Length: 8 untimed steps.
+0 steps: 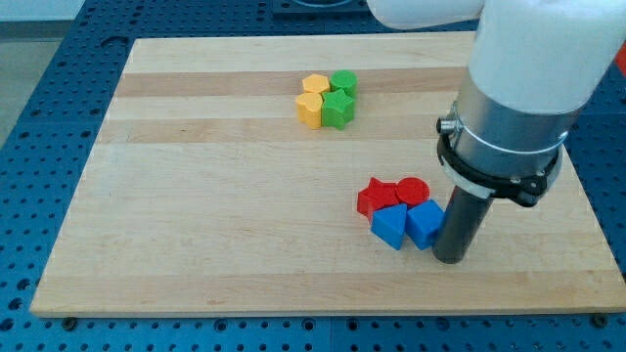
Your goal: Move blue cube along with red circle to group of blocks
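item: blue cube [424,223], small, rigid, likely light and slidey, beside red circle [413,190] at surface [196,196] lower right; my tip [449,259], a bare rod grasping nothing, touches its right face, where i'd push.

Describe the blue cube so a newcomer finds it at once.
On the wooden board, look at the red-and-blue cluster toward the view's lower right. The blue cube is its rightmost block, right beside my tip, below the red circle; the other blue block lies to its left.
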Each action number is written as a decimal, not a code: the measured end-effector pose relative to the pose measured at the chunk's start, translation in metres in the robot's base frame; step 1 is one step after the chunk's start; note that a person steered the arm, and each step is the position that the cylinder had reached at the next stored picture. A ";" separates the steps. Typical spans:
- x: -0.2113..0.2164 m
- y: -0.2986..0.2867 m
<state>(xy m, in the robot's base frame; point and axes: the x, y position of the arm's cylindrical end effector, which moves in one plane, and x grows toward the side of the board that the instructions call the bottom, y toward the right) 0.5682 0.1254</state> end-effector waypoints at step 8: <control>-0.112 -0.081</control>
<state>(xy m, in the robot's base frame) 0.4560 0.0441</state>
